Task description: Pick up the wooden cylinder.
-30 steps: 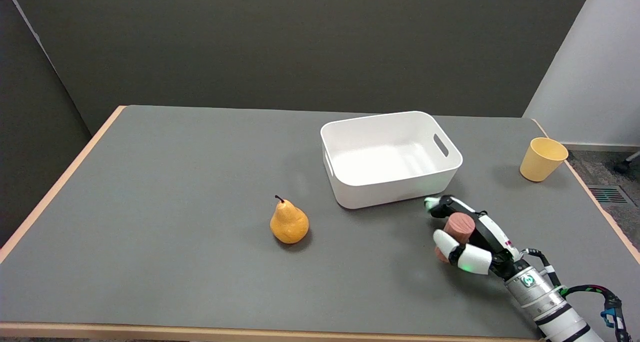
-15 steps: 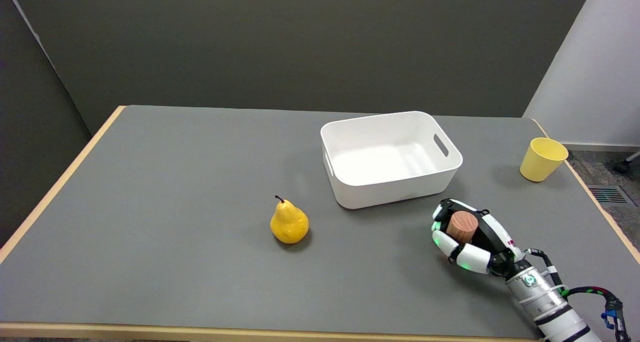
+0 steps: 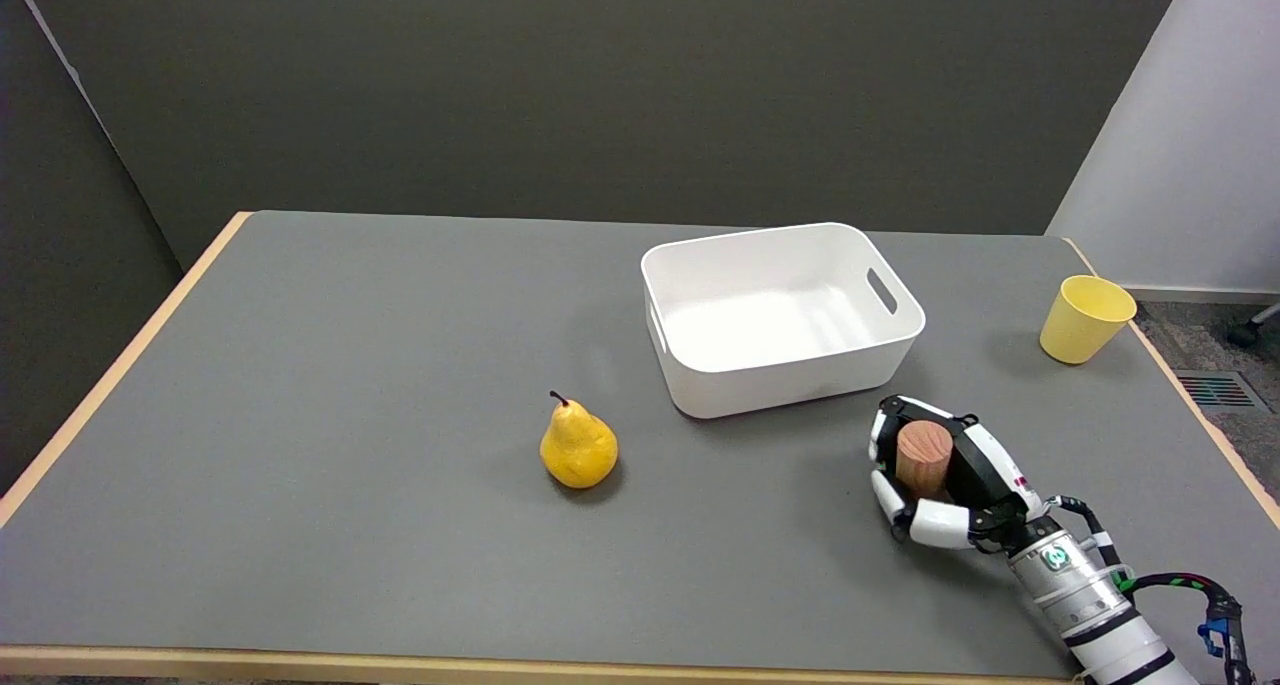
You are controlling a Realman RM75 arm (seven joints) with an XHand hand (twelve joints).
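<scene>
My right hand has its fingers wrapped around the wooden cylinder, which stands upright in my grip, low over the grey worktop near the white bin.

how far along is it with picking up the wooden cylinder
Done: the right hand has wrapped its fingers around the wooden cylinder. In hand: the grip, near the white bin. Left: a clear lift; whether it is off the table cannot be told.
</scene>
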